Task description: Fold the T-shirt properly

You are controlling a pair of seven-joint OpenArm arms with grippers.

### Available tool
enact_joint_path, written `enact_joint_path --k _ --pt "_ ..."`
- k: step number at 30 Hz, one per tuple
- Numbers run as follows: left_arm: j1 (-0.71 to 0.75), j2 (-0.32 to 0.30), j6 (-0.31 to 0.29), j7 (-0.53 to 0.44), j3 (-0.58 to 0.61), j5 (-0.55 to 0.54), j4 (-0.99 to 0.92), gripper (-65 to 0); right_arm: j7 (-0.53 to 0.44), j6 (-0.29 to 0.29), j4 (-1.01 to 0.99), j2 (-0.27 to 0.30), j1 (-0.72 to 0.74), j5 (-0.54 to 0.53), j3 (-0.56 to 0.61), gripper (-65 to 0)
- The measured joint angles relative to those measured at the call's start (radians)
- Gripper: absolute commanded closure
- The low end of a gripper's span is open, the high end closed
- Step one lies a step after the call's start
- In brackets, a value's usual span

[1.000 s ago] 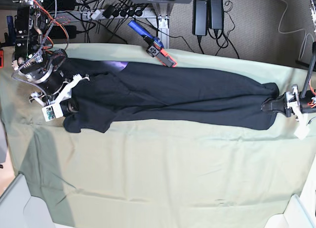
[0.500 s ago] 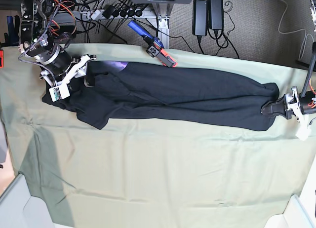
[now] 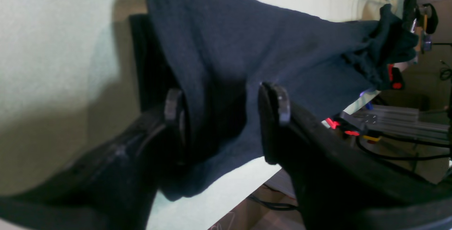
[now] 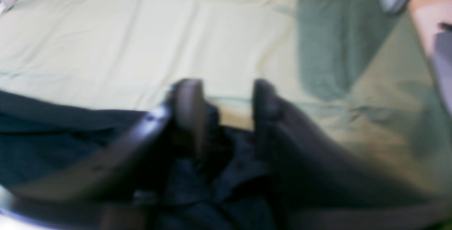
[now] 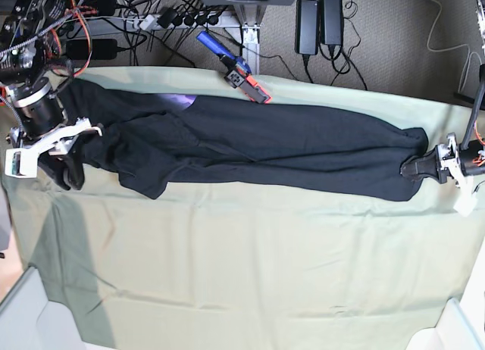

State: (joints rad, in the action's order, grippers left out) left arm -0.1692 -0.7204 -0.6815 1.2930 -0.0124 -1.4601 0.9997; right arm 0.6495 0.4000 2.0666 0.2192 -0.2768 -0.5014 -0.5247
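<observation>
The black T-shirt (image 5: 265, 142) lies as one long narrow band across the pale green table cloth (image 5: 250, 267). At its right end sits my left gripper (image 5: 411, 168). In the left wrist view that gripper (image 3: 224, 99) stands part open, jaws apart, with the shirt's cloth (image 3: 247, 39) bunched loosely between them. My right gripper (image 5: 68, 172) is at the shirt's left end, near the table's left edge. The right wrist view is blurred: dark shirt cloth (image 4: 53, 134) gathers between the fingers of that gripper (image 4: 227, 106), which is closing.
A blue and orange-red tool (image 5: 235, 68) lies at the table's far edge, touching the shirt's back. Power strips, adapters (image 5: 318, 20) and cables lie on the floor beyond. White bins stand at the front left (image 5: 30, 312) and front right (image 5: 455, 327) corners.
My right gripper has swung from the shirt's left part out to the left and nearer the front. The shirt's left end now reaches further left. The left gripper has hardly moved.
</observation>
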Motion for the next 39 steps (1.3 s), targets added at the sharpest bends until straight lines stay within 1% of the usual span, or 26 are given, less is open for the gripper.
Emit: enact_joint_path --k 2,7,9,10,12,13,15,17,21,26,30,35,39 --pt "0.000 0.000 0.000 0.000 0.000 0.000 0.000 -32.0 0.002 0.000 -0.068 0.000 0.036 0.044 0.009 0.0" --pt "0.000 0.000 0.000 0.000 0.000 0.000 0.000 -32.0 0.005 0.000 -0.284 0.003 0.118 0.055 0.011 0.0" --pt "0.000 0.000 0.000 0.000 0.000 0.000 0.000 -32.8 0.041 0.000 -0.334 0.008 0.119 0.058 0.012 0.0" --pt "0.000 0.000 0.000 0.000 0.000 -0.001 0.000 -35.3 0.066 0.000 -0.339 0.008 0.107 0.056 0.012 0.0" --pt "0.008 -0.003 0.000 -0.006 0.000 -0.001 0.000 -39.4 0.097 0.000 -0.332 0.008 0.074 0.005 0.012 0.0" --pt "0.013 -0.003 0.000 -0.008 0.000 0.000 0.000 -39.8 0.095 0.000 -0.323 0.007 0.053 -0.011 0.012 0.0" --pt "0.029 -0.010 0.000 -0.026 0.000 0.001 0.001 -39.8 0.091 0.000 -0.303 0.005 0.011 -0.037 0.013 0.0" --pt "0.040 -0.011 0.000 -0.048 0.000 0.002 0.001 -39.8 0.092 0.000 -0.299 0.005 -0.015 -0.034 0.013 0.0" --pt "0.035 -0.017 0.000 -0.109 0.000 0.063 0.001 -39.8 0.092 0.001 -0.299 0.006 -0.025 -0.033 0.013 0.0" --pt "0.024 -0.035 0.000 -0.119 -0.048 0.128 0.001 -39.8 0.092 0.000 -0.299 0.007 -0.023 -0.034 0.013 0.0" --pt "0.024 -0.056 0.000 -0.141 -0.057 0.160 0.001 -39.8 0.092 0.000 -0.299 0.008 -0.023 -0.034 0.013 0.0" --pt "0.055 -0.041 0.000 -0.140 -0.056 0.156 0.001 -39.8 0.092 0.000 -0.299 0.008 -0.023 -0.035 0.013 0.0" --pt "0.055 -0.035 0.000 -0.139 -0.055 0.093 0.001 -39.8 0.092 0.000 -0.299 0.008 -0.023 -0.052 0.013 0.0"
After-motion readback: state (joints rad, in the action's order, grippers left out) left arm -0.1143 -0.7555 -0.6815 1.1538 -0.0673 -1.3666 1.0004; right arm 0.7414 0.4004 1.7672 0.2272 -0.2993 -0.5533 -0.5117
